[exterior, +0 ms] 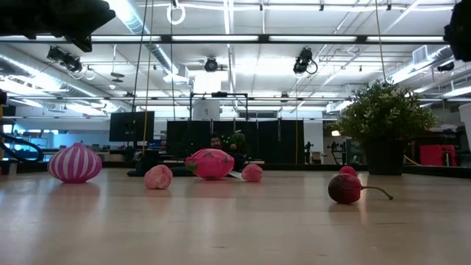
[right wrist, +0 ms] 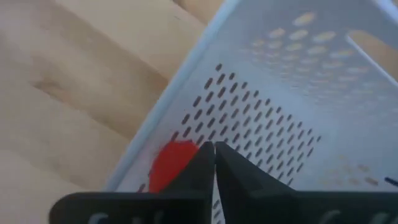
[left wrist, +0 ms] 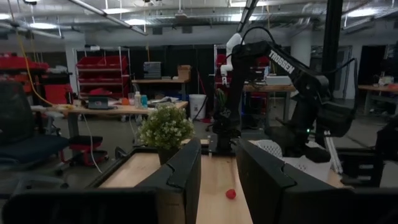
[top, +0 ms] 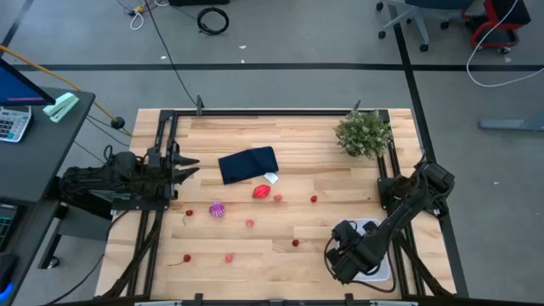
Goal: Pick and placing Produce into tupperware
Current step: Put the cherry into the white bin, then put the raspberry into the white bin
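Note:
The white tupperware (top: 376, 270) sits at the table's near right; its dotted bottom (right wrist: 280, 106) fills part of the right wrist view. My right gripper (top: 342, 252) points down over it, fingers shut (right wrist: 214, 148), with a small red bit (right wrist: 169, 163) on the bottom just beside one finger. The bigger red piece (top: 261, 192), the purple striped ball (top: 217, 209) and several tiny red and pink bits, such as one (top: 296, 242), lie on the table's middle. My left gripper (top: 185, 167) waits open at the left edge, holding nothing. My right gripper points down into the tupperware. The red bit (right wrist: 165, 168) shows at the outer side of one finger (right wrist: 199, 163), not between the two. Whether the finger touches it cannot be told, since the finger covers part of the bit.
A folded navy cloth (top: 248, 164) lies at the far middle with a small white tag (top: 271, 178) beside it. A green bushy plant (top: 364, 132) stands at the far right corner. Bare wood lies between the scattered bits and the near edge.

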### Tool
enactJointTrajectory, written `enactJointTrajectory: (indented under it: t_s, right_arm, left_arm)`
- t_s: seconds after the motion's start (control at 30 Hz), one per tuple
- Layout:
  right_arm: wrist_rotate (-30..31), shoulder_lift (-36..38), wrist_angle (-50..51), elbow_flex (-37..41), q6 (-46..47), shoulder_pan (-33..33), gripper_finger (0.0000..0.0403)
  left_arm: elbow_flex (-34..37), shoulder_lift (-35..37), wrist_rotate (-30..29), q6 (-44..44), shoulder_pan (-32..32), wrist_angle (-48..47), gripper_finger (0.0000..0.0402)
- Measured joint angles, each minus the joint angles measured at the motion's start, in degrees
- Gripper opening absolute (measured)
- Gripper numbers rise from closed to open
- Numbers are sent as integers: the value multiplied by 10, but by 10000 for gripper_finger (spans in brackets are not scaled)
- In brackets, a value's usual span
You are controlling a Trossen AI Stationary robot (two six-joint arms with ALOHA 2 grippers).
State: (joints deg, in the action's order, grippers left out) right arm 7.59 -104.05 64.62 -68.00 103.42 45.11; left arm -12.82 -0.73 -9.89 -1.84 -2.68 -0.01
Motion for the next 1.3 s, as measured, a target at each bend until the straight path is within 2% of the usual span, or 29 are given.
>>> enactJointTrajectory:
  t_s: [0.3,0.43,0.67,0.87,1.0,1.07,1.2,1.3]
  right_arm:
    - [-2,10,15,6,1,-12,87]
    - [-29,10,15,6,3,-12,106]
    - [-131,14,21,-23,44,-15,104]
    - [-132,14,61,-86,60,-17,89]
    - [-94,14,128,-140,60,-19,79]
    - [-52,14,155,-167,60,-19,75]
    - [108,14,167,-206,48,-18,69]
    - [251,14,140,-216,-27,-19,66]
  left_arm:
    - [0,0,0,-18,0,1,107]
    - [0,0,0,-18,0,1,107]
    - [0,0,0,-18,0,0,107]
    - [0,0,0,-18,0,0,107]
    - [0,0,0,-18,0,0,107]
    - [0,0,0,-18,0,0,107]
    - [0,0,0,-18,0,0,107]
    - [0,0,0,-18,0,0,107]
